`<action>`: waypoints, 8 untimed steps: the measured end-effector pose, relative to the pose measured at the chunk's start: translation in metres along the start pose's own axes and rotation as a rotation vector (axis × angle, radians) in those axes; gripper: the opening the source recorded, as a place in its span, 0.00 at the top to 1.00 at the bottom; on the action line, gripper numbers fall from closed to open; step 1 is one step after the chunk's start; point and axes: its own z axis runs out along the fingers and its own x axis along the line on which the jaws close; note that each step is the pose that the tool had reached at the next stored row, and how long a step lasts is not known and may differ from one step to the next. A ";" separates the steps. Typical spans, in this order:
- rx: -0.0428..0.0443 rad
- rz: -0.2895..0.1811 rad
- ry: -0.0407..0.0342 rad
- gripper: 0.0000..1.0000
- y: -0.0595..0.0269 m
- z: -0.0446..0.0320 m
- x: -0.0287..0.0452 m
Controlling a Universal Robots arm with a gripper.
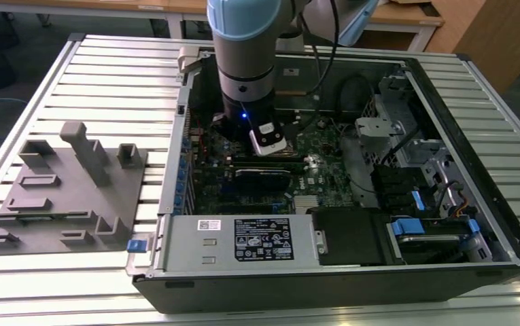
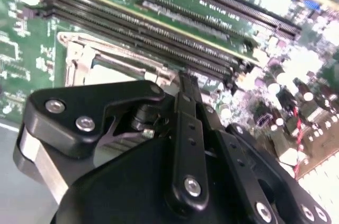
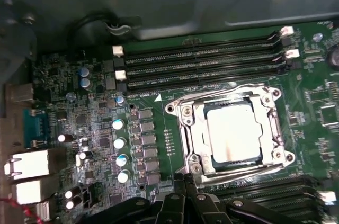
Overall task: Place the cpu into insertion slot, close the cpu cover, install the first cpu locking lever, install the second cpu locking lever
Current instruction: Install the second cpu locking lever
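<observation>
Cpu, pale metal top up, lies seated in the insertion slot on the green motherboard inside the open computer case on the slatted tabletop. Cpu cover lies flat, framing the chip. Memory slots run at the socket's 12 o'clock. At its 6 o'clock the end effector hangs, fingertips pressed together, holding nothing.

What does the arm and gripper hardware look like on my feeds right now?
In the exterior view the arm is a silver-grey tube with pale blue joint caps, a black wrist section carrying a small blue light, and a black cable beside it. In the second wrist view the gripper is matte black, with linkage bars pinned by silver screws.
</observation>
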 end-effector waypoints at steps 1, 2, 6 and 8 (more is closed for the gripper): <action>0.0003 0.000 0.0001 0.90 0.0004 -0.0027 -0.0001; 0.0002 0.000 0.0001 0.90 0.0008 -0.0054 -0.0003; 0.0002 0.000 0.0001 0.90 0.0023 -0.0145 -0.0009; 0.0000 0.000 0.0000 0.90 0.0025 -0.0151 -0.0014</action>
